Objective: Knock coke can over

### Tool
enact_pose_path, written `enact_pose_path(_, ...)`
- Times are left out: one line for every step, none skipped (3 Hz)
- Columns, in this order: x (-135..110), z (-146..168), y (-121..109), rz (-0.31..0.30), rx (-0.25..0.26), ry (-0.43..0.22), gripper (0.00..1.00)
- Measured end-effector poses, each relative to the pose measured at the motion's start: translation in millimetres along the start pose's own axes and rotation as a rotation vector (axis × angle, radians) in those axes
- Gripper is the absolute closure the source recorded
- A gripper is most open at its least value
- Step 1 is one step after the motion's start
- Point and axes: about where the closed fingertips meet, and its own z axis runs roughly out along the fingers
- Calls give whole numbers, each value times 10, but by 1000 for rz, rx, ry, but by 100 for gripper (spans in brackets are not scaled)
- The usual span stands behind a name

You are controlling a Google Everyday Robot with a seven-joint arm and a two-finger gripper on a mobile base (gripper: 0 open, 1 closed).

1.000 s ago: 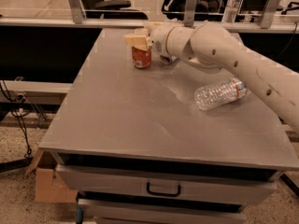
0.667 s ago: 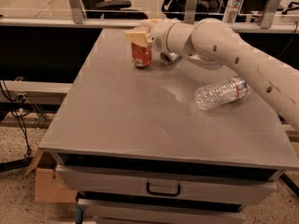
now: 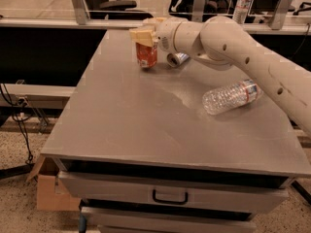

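The coke can (image 3: 146, 56) is a small red-orange can standing near the far left of the grey table (image 3: 146, 125). It leans slightly. My gripper (image 3: 144, 34) reaches in from the right on a long white arm and sits right over the can's top, hiding the lid. Its pale fingers (image 3: 140, 35) touch or nearly touch the upper rim of the can.
A plain silver can (image 3: 178, 58) lies on its side just right of the coke can, under my arm. A clear plastic water bottle (image 3: 231, 96) lies on its side at the right. Another bottle (image 3: 243, 3) stands beyond the table. A cardboard box (image 3: 48, 193) sits on the floor at the left.
My gripper has stayed on top of the coke can and shifted slightly up. The can stands a little more tilted. The bottle and silver can have not moved.
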Motion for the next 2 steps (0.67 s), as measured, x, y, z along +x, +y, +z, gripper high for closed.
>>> enact_pose_path(0,1,1,0,0,0,100)
enact_pose_path(-62,-25,45,-89,-12,18,100)
